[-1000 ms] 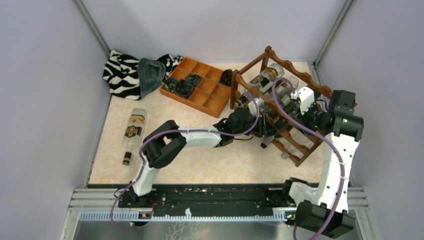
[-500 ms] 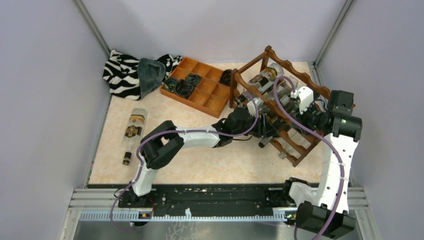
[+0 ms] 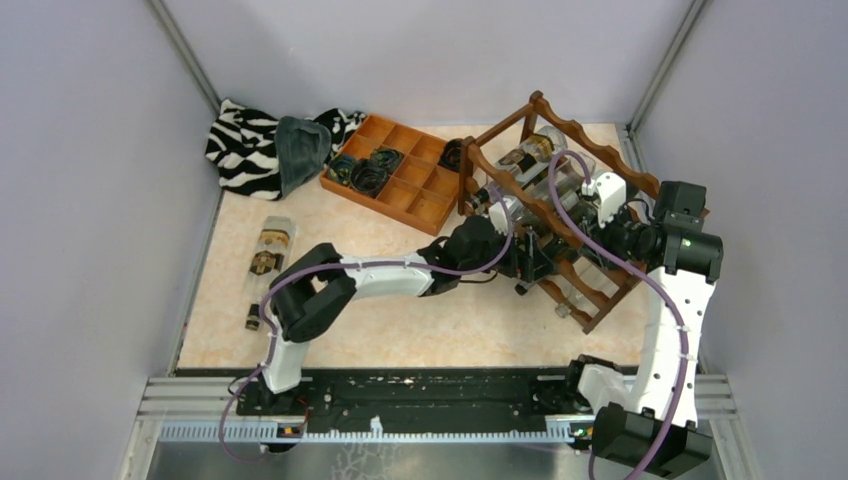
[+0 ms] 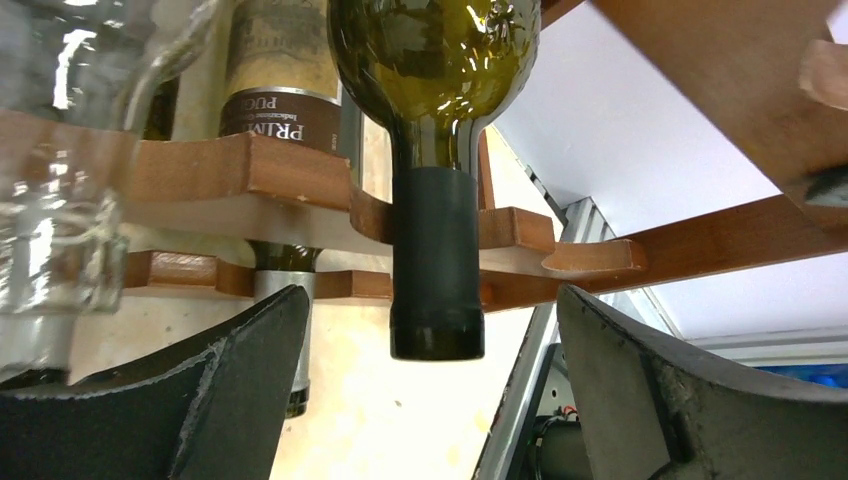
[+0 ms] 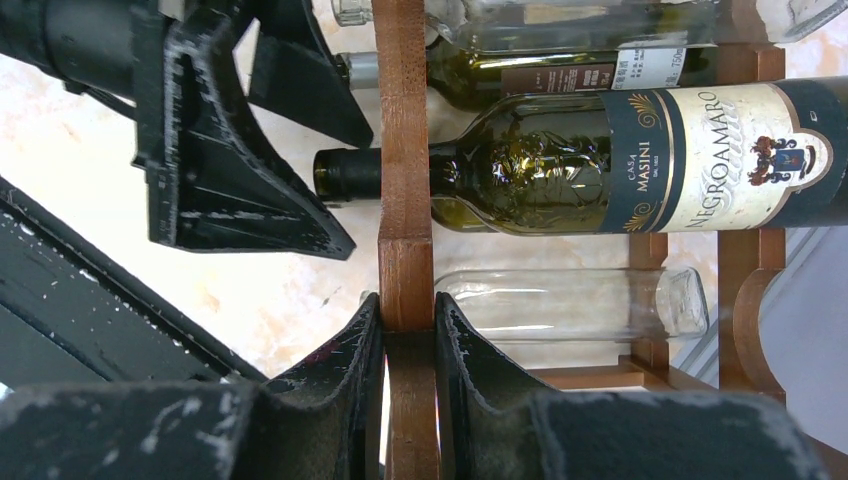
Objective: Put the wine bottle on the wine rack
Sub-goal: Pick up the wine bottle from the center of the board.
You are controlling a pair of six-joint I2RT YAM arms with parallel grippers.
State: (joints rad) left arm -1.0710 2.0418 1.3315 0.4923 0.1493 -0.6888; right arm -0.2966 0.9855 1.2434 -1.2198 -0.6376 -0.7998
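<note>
Across the worktop's (image 3: pixel 400 330) far right corner stands the wine rack (image 3: pixel 600 150), the wine bottle (image 4: pixel 437 240) cradled in its scallops; we see the left gripper (image 4: pixel 430 295) wide open and empty around its neck, the right gripper (image 5: pixel 408 310) clamping a rail, likely to steady the frame.

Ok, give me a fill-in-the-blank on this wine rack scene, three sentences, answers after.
1. The left pincer stands ____, flanking the neck of the dark bottle.
2. The right pincer is ____ on a rail of the rack.
3. A loose bottle lies on the ____, outside the rack.
Missing words: open; shut; table.
</note>
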